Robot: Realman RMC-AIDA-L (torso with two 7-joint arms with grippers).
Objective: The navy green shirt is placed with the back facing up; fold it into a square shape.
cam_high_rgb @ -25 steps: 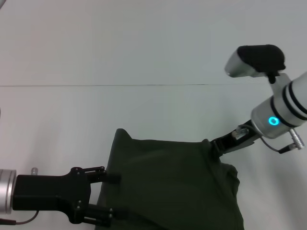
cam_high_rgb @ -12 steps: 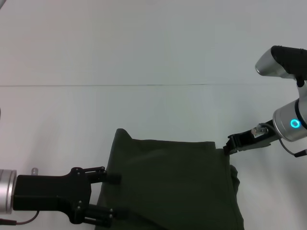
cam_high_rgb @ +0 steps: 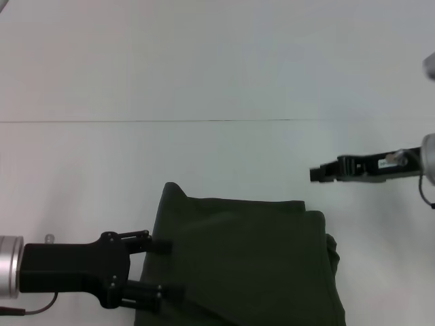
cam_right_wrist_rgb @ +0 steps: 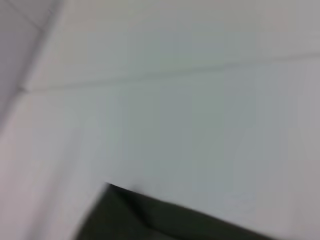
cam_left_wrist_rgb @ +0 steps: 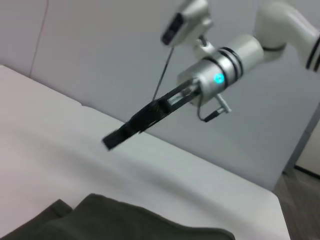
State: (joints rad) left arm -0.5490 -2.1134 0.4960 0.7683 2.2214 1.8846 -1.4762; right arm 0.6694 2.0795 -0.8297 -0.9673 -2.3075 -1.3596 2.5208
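The navy green shirt (cam_high_rgb: 245,265) lies folded on the white table, near the front edge, plain side up. It also shows low in the left wrist view (cam_left_wrist_rgb: 125,225) and the right wrist view (cam_right_wrist_rgb: 165,220). My left gripper (cam_high_rgb: 163,270) is open at the shirt's left edge, one finger (cam_high_rgb: 158,246) on the cloth's far part and the other nearer me. My right gripper (cam_high_rgb: 319,174) hangs clear of the cloth, above and right of the shirt's far right corner. From the left wrist view it looks like a dark bar (cam_left_wrist_rgb: 125,134) over the table.
The white table (cam_high_rgb: 204,81) stretches far beyond the shirt, with a thin seam line (cam_high_rgb: 170,121) across it. A small crumpled bit of cloth (cam_high_rgb: 333,248) sticks out at the shirt's right edge.
My right gripper let go of the shirt's far right corner and drew away up and to the right. The corner settled flat. The left gripper barely shifted.
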